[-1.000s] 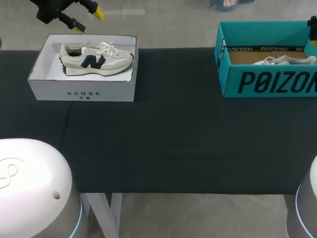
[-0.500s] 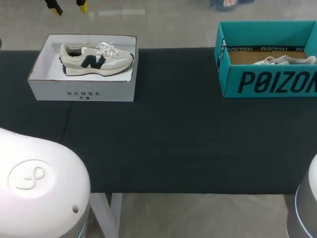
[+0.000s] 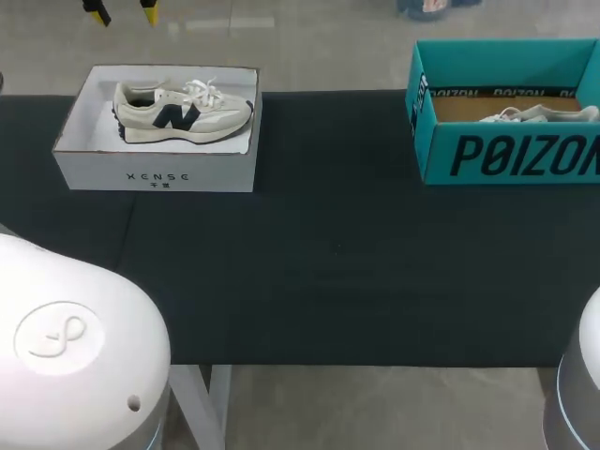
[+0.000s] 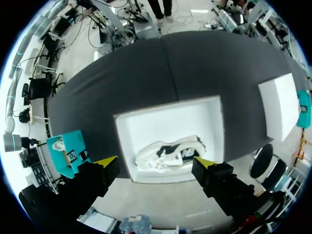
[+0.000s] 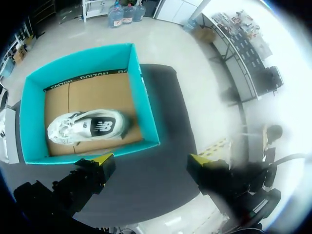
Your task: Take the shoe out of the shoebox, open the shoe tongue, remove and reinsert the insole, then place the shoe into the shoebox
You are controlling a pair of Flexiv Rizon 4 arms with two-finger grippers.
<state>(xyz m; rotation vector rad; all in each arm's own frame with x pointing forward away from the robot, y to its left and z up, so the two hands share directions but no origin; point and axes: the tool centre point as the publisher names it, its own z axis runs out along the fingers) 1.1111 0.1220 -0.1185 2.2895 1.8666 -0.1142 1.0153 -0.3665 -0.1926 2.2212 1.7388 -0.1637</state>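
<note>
A white shoebox [image 3: 155,169] stands at the table's back left, and a cream shoe [image 3: 183,111] with a dark logo stands upright in it. My left gripper [image 3: 123,9] hangs open high above and behind that box. In its wrist view the gripper [image 4: 155,163] looks straight down on the shoe [image 4: 168,153] in the white box [image 4: 214,122]. A teal shoebox [image 3: 506,155] at the back right holds a white shoe [image 3: 539,114]. My right gripper [image 5: 151,160] is open above the teal box [image 5: 146,105] and its shoe [image 5: 87,126]; the head view does not show it.
A black cloth [image 3: 337,262] covers the table between the two boxes. White rounded arm housings [image 3: 66,347] rise at the front left and front right corners. The teal box [image 4: 66,151] also shows beside the left gripper's finger.
My left gripper has drawn back from just behind the white box. The right gripper's tip has left the right edge. The left arm's white housing has swung up.
</note>
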